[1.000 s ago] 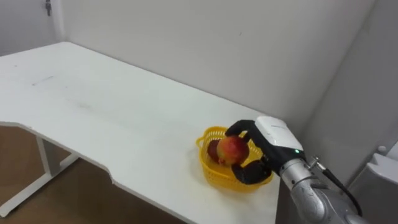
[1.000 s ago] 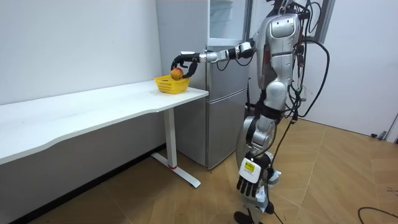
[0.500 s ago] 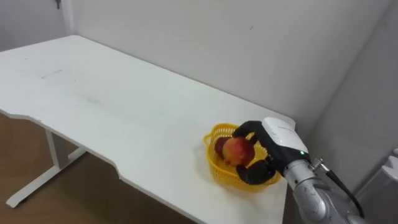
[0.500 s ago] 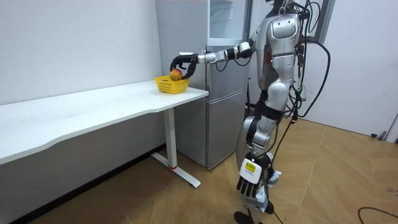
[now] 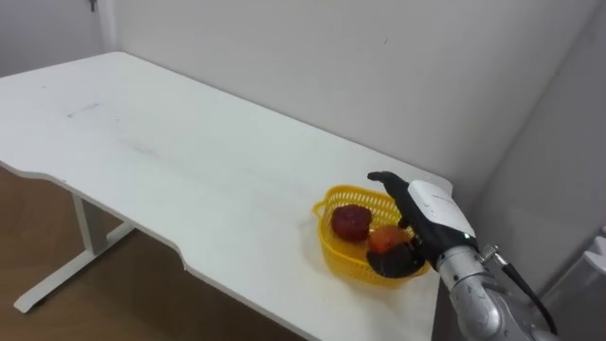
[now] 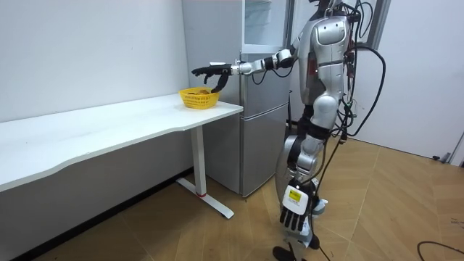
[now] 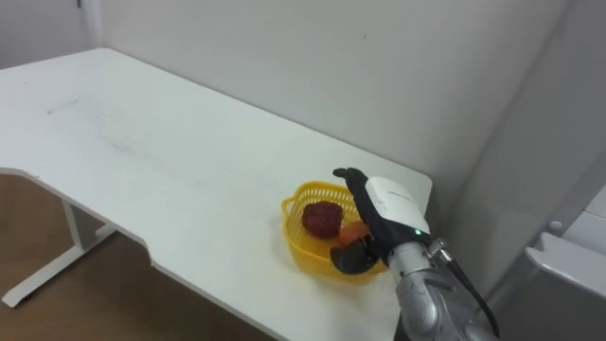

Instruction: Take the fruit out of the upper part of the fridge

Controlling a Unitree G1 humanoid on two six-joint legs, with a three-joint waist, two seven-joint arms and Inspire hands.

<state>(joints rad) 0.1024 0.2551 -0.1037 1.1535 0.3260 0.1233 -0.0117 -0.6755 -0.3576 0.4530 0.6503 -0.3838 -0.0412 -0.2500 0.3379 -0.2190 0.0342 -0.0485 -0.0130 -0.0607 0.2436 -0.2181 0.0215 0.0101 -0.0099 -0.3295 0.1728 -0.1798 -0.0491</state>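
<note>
My right hand point(image 5: 428, 216) hovers with fingers spread, holding nothing. The orange fruit point(image 5: 383, 240) lies in the basket point(image 5: 333, 254) just under its palm, beside a red fruit point(image 5: 351, 220). Placing looks done, so next I lift clear without snagging the rim. My left hand point(image 6: 292, 210) hangs slack.

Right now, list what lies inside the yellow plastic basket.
A dark red round fruit and an orange-red fruit, the latter partly covered by the open right hand. Anything beneath them is hidden.

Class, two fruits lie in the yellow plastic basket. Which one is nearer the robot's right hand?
The orange-red fruit: it lies right beside the open right hand, while the dark red fruit sits farther left in the yellow plastic basket.
</note>
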